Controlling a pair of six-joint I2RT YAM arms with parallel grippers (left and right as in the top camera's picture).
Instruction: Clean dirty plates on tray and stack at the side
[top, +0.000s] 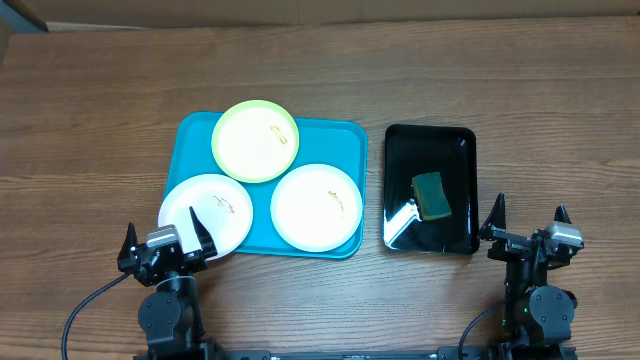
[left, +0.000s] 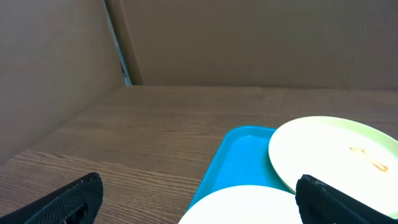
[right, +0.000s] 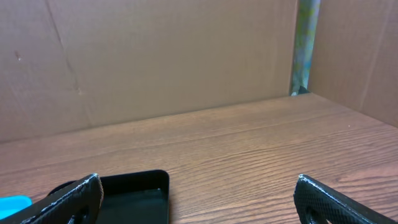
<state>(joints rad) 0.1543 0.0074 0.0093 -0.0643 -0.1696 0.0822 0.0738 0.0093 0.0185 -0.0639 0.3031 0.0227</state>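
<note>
Plates (top: 256, 140) on tray (top: 340, 145), left tool (top: 162, 222) and right tool (top: 529, 205) raised, jaws wide

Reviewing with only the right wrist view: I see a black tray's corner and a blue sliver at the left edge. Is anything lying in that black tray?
Observer: Yes, a green sponge lies in the black tray.
Operator: And the blue sliver?
Observer: A turquoise tray carrying a pale green plate, a right white plate and a left white plate.
Operator: All fully on it?
Observer: No, the left white plate overhangs the tray's near-left corner.
</note>
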